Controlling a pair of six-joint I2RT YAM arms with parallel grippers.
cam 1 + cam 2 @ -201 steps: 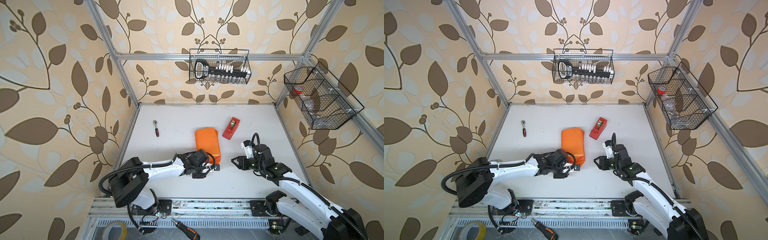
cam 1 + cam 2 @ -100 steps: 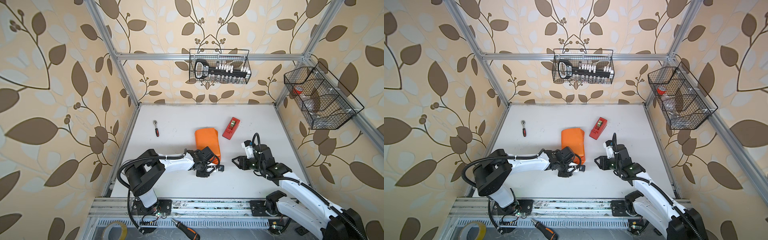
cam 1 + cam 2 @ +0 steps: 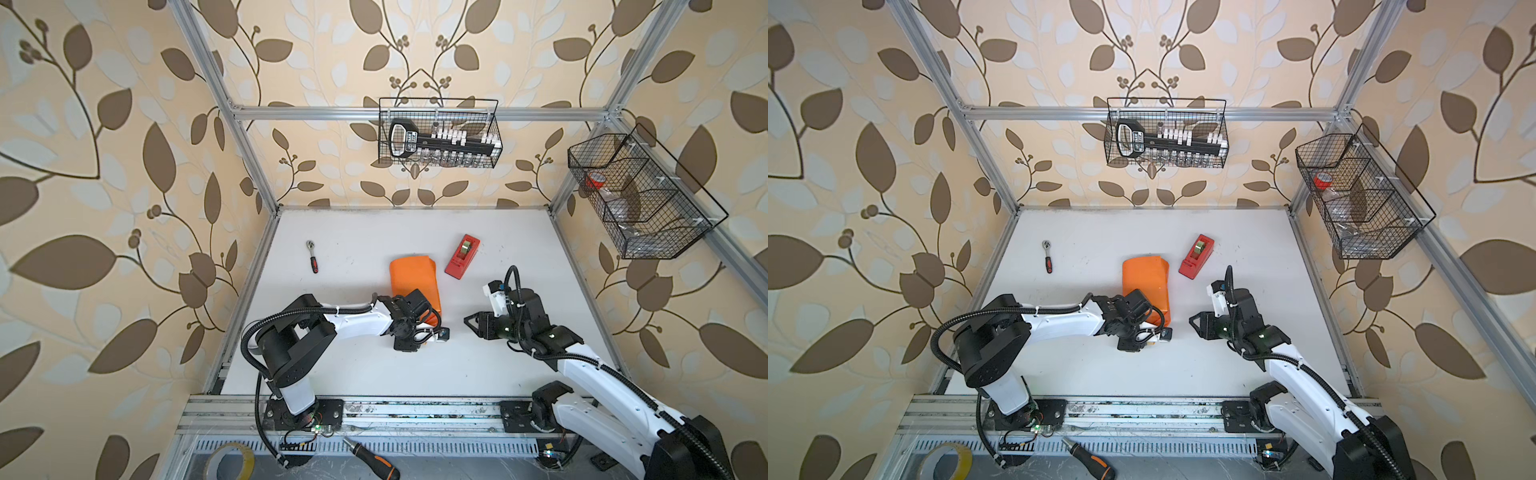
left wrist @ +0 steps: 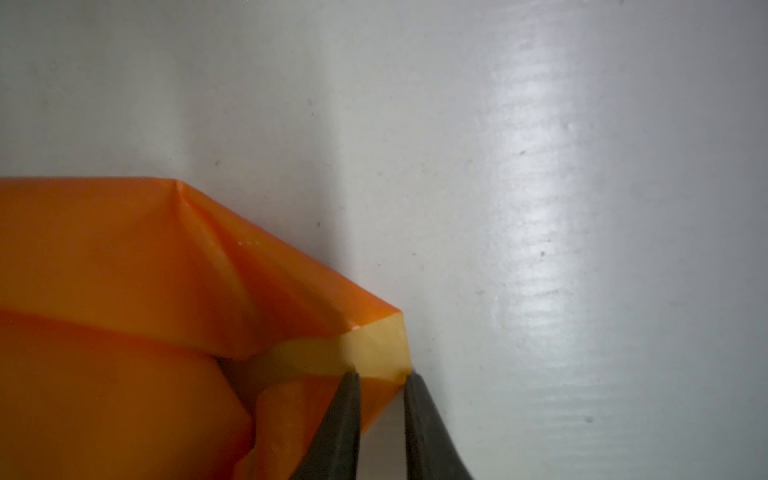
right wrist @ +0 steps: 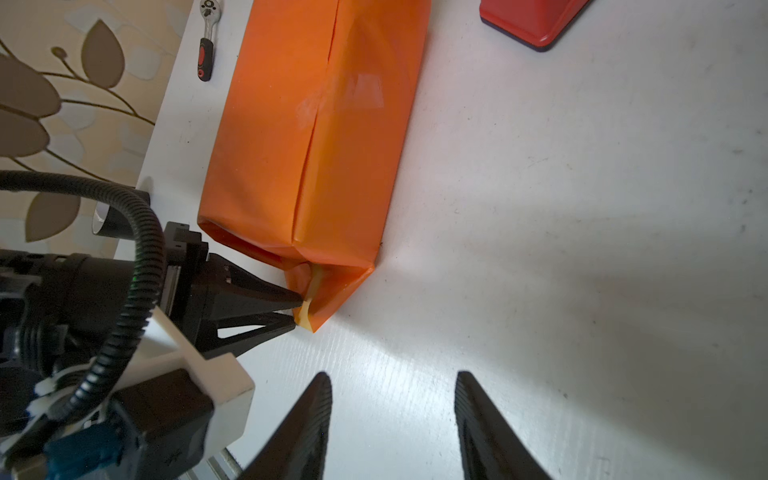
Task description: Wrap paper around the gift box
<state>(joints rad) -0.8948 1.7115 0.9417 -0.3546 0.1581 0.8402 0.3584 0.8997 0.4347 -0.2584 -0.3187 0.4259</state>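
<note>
One loose corner flap of the paper [image 5: 309, 309], folded round the gift box mid-counter [image 3: 498, 365] with its long axis running away from the arms, is at the tips of the partly open left claw [image 5: 296, 312], while the right claw [image 5: 392, 419] is held open and empty nearby.

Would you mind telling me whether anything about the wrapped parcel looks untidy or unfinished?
Yes: the paper is closed along its top seam, but the near end is still open and crumpled, its pale inner face showing, where the left gripper's parted fingertips are at a flap. The gift box itself is hidden.
</note>
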